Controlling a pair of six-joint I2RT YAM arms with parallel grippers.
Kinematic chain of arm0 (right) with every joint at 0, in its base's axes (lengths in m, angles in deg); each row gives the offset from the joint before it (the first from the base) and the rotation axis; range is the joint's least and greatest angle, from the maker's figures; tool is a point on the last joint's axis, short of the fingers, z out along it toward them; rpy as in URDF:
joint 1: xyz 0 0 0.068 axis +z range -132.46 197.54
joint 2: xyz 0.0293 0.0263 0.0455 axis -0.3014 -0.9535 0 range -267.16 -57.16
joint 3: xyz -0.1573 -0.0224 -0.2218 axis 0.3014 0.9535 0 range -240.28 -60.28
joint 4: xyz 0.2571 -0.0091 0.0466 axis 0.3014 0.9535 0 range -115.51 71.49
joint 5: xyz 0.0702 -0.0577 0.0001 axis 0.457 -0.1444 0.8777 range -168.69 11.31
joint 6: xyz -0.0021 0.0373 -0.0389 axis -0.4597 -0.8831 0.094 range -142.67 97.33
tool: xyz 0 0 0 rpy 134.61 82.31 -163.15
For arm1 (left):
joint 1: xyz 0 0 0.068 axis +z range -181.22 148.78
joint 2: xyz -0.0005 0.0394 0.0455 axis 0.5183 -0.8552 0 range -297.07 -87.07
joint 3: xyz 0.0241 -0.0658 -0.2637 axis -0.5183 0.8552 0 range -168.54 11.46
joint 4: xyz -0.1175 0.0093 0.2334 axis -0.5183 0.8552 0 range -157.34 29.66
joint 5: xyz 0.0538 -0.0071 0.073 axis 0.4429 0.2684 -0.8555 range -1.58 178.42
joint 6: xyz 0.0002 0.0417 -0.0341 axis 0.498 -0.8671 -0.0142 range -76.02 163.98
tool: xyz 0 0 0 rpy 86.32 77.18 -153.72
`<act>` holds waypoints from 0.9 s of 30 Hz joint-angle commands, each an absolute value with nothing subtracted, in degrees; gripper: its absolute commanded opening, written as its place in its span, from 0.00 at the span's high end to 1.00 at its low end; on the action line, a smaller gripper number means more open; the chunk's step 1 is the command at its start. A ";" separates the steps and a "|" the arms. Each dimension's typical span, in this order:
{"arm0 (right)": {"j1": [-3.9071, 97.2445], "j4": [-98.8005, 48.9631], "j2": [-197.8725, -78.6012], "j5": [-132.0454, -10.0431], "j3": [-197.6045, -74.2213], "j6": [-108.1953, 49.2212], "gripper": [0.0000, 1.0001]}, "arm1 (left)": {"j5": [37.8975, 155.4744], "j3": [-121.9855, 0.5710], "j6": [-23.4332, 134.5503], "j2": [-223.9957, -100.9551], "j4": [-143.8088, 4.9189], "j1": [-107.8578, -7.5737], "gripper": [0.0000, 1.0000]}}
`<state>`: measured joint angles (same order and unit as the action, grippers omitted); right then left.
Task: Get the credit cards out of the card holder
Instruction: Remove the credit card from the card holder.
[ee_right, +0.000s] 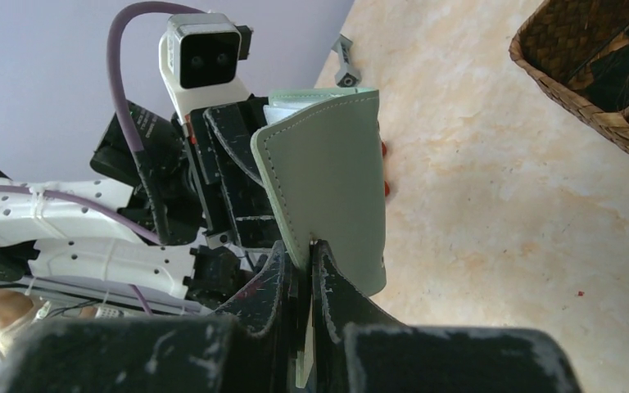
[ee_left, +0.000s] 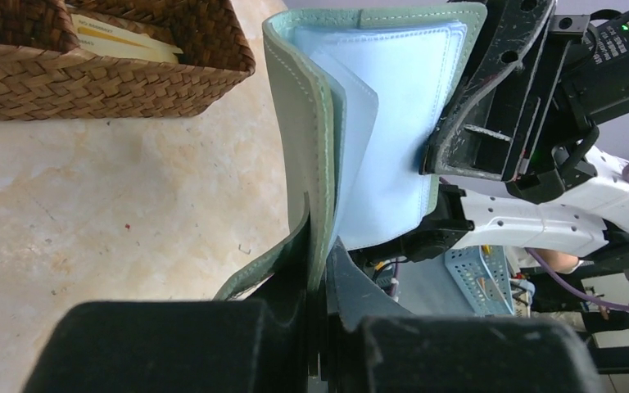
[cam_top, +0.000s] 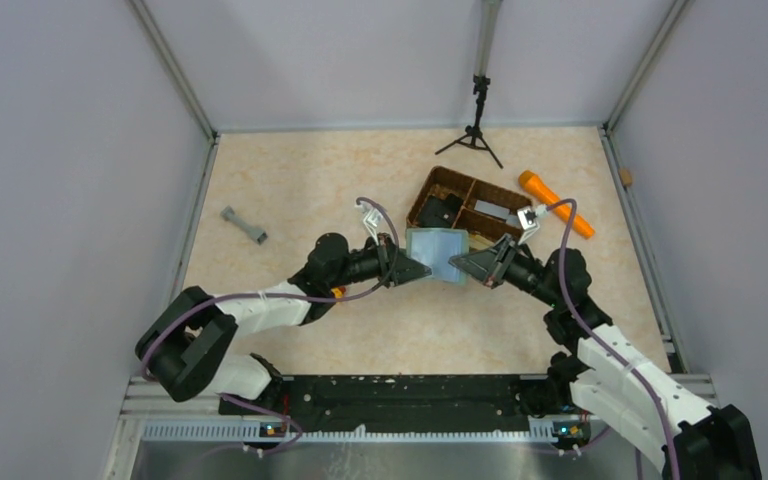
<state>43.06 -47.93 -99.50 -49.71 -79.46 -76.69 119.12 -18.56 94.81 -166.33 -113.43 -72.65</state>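
Two robot arms hold the sage-green card holder [cam_top: 437, 255] between them over the marbled worktop [cam_top: 300, 180], just in front of the brown woven basket [cam_top: 452, 173]. The left end effector [cam_top: 415, 270] is clamped tight on the edge of one cover and the right end effector [cam_top: 462, 264] on the opposite cover. The wallet is spread open between the two, its pale blue inside turned toward the left wrist camera. It is held clear of the worktop.
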 commanded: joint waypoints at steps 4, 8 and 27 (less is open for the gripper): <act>45.58 -48.72 -98.61 -45.89 -82.60 -74.10 0.72 | 117.37 -21.49 91.13 -163.59 -111.20 -73.58 1.00; 45.58 -47.76 -97.62 -46.62 -82.61 -73.14 0.67 | 115.27 -21.44 90.61 -162.75 -109.32 -73.50 1.00; 45.58 -49.20 -100.79 -46.21 -84.23 -73.60 0.84 | 120.91 -19.31 98.14 -162.04 -119.85 -72.99 1.00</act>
